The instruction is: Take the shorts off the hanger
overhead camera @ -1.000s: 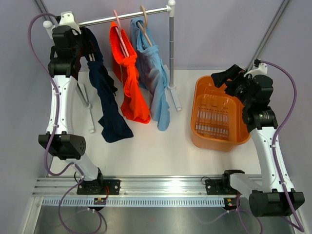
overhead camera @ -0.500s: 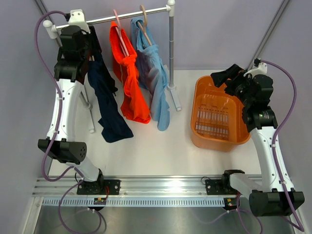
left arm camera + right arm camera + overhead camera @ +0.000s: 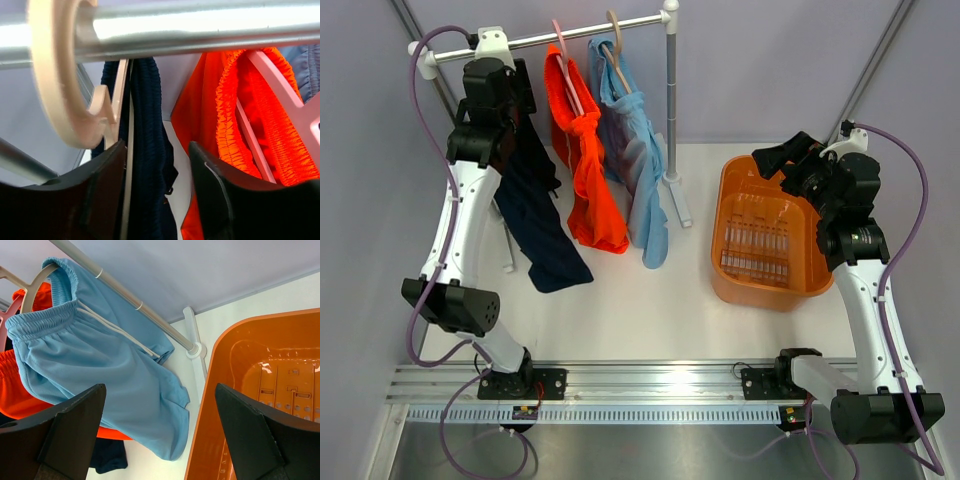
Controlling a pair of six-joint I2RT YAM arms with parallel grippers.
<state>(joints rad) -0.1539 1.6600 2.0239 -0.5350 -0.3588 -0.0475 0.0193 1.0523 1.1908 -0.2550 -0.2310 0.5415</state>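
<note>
On my left wrist feed the rail [image 3: 200, 25] and hanger hook [image 3: 50, 85] are a close blur, and the navy shorts [image 3: 147, 150] run off the bottom edge. On the right wrist feed the basket [image 3: 260, 325] is cut by the frame, and the light blue shorts [image 3: 100, 370] cover most of the orange shorts [image 3: 20, 390].

No text, number, brand or sign is legible in any view. The shorts [image 3: 595, 190] and the basket [image 3: 720, 250] show no readable label. On the rail [image 3: 650, 390], the left plate [image 3: 527, 411] at 7 o'clock and the right plate [image 3: 786, 415] at 5 o'clock carry marks too small to read.
</note>
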